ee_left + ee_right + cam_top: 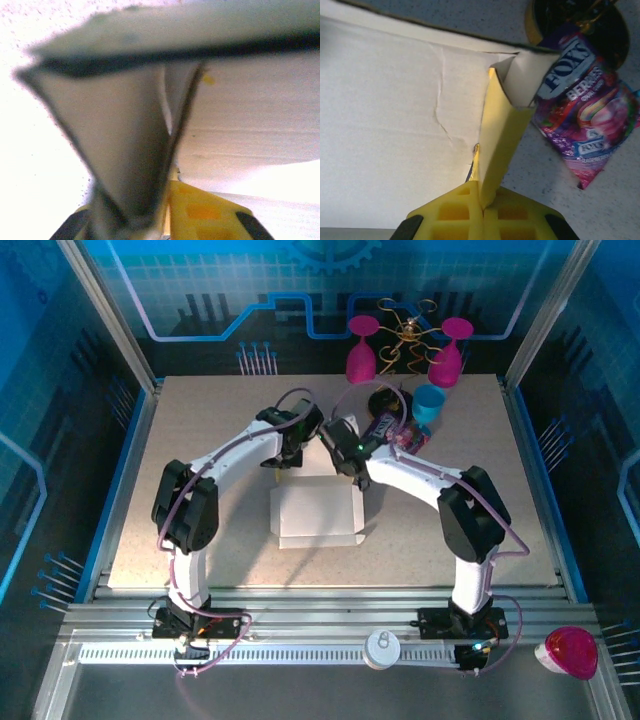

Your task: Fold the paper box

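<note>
**Both arms meet at the far edge of the paper box**

The table (pixel 228 537) carries the paper box (pixel 315 515) at its middle, lying with its pale inside turned up and its far edge between the two arms. The right wrist view shows that pale inner face (pixel 380 125) creased, with a yellow flap (pixel 500 135) standing up at its corner. The right gripper (pixel 481 197) has its yellow fingers pressed together on this flap.

The left gripper (pixel 145 222) sits at the box's far-left corner. There a grey flap (pixel 115 140), badly blurred, runs down into the gap between the fingers. Whether it is pinched or loose I cannot tell.

A purple snack packet (pixel 590 120) lies just beside the far-right corner. A blue cup (pixel 429 405) stands near it, farther back.
</note>
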`<state>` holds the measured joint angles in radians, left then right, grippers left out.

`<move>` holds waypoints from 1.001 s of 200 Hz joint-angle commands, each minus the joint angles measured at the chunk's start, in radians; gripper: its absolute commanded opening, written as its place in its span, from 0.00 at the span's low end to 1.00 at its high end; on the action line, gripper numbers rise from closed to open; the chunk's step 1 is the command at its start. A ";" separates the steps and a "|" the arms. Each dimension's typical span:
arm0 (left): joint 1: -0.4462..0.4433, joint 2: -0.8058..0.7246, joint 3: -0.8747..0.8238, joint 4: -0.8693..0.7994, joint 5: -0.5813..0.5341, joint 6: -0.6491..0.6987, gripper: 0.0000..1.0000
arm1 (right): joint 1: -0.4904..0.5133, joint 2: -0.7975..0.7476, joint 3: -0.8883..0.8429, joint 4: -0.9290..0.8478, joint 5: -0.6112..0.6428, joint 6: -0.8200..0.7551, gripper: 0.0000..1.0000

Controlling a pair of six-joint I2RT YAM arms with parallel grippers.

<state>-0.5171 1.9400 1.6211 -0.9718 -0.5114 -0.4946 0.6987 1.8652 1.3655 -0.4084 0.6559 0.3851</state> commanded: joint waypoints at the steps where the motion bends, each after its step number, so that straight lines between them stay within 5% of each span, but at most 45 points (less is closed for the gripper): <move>1: 0.006 -0.077 -0.043 0.085 -0.023 -0.002 0.18 | 0.009 -0.093 -0.164 0.408 0.029 -0.084 0.00; 50: 0.026 -0.109 -0.114 0.140 0.065 -0.006 0.42 | 0.020 -0.081 -0.246 0.583 0.020 -0.132 0.00; 85: 0.025 -0.192 -0.155 0.159 0.095 -0.038 0.49 | 0.019 -0.058 -0.253 0.623 0.038 -0.158 0.00; 124: 0.032 -0.360 -0.111 0.060 0.147 -0.232 0.62 | 0.014 -0.036 -0.288 0.753 0.003 -0.221 0.00; 168: 0.251 -0.494 -0.210 0.195 0.399 -0.461 0.71 | 0.010 0.002 -0.330 0.888 -0.019 -0.281 0.00; 200: 0.356 -0.467 -0.308 0.421 0.561 -0.483 0.71 | 0.009 0.034 -0.377 1.042 -0.035 -0.331 0.00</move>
<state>-0.1989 1.4265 1.3926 -0.7174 -0.1421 -0.9001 0.7052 1.8675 1.0275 0.4400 0.6319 0.1093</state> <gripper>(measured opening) 0.710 0.051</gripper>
